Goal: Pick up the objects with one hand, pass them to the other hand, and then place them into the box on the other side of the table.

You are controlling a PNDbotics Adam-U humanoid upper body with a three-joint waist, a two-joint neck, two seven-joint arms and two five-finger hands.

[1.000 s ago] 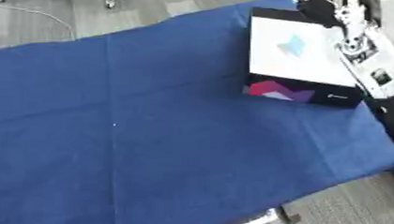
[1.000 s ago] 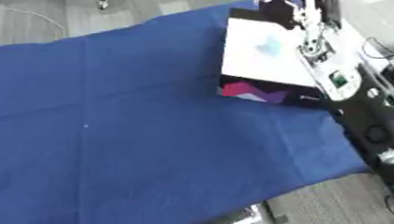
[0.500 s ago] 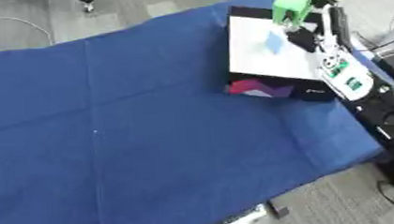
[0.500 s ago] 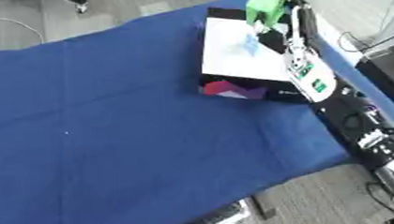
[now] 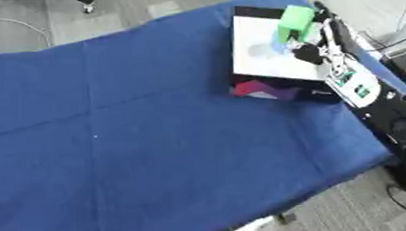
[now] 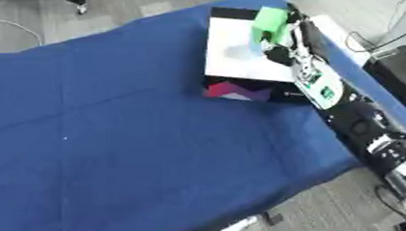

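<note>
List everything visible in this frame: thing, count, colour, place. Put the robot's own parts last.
Tablecloth: one, blue, covering the whole table.
Box: one, white inside with a black rim and a red-purple pattern on its front, at the table's far right.
Block: one, green, on the box's far right corner, beside the right hand.
Cable: one, pale, on the grey floor beyond the table's far left.
Right hand: one, black and silver, over the box, fingers open beside the block; its arm runs down the right edge.
Left hand: not in view.

Right robot hand (image 5: 310, 45) — arm outstretched — fingers open, not gripping.
</note>
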